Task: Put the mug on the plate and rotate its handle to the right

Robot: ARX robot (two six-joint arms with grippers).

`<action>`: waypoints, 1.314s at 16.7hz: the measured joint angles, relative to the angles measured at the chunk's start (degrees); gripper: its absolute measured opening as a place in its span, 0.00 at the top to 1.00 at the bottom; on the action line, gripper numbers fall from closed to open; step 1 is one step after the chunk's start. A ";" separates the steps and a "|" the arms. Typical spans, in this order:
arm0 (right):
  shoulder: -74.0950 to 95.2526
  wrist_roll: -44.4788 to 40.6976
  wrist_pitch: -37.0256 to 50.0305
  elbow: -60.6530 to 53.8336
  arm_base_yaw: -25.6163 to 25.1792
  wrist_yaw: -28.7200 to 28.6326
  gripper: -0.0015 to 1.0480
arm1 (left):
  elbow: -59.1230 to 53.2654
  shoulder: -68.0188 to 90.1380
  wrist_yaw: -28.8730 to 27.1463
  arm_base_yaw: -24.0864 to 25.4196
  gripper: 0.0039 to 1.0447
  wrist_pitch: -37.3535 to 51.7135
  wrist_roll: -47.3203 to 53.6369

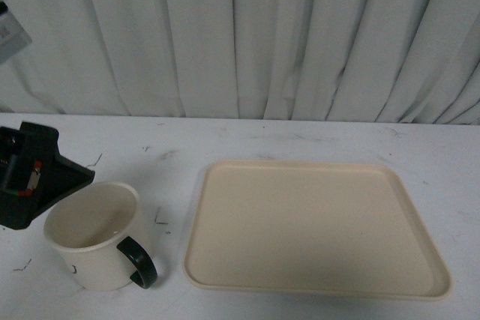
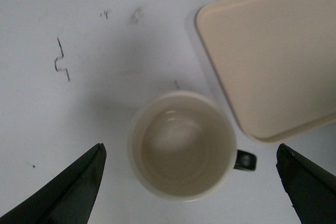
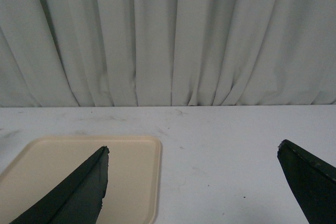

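Note:
The cream-white mug stands upright on the white table at the front left, its black handle pointing to the front right. The beige plate lies to its right, apart from it. My left gripper is open and hovers over the mug, its fingers wide on either side; the handle and plate show there too. The left arm's black body shows behind the mug. My right gripper is open and empty above the table beside the plate's corner.
A pale pleated curtain hangs behind the table's far edge. The white tabletop carries small dark scuff marks near the mug.

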 joint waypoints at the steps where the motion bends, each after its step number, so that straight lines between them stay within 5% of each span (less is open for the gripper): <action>1: 0.00 0.00 0.02 0.00 0.00 0.00 0.06 | 0.37 1.95 0.00 1.11 0.06 -0.31 0.70; 11: 0.00 0.00 0.00 0.00 0.00 0.00 0.06 | 1.20 10.16 0.20 6.86 0.06 2.67 3.06; 22: 0.00 0.00 0.00 0.00 0.00 -0.02 0.06 | 2.89 22.67 -2.56 3.54 0.10 11.37 -0.57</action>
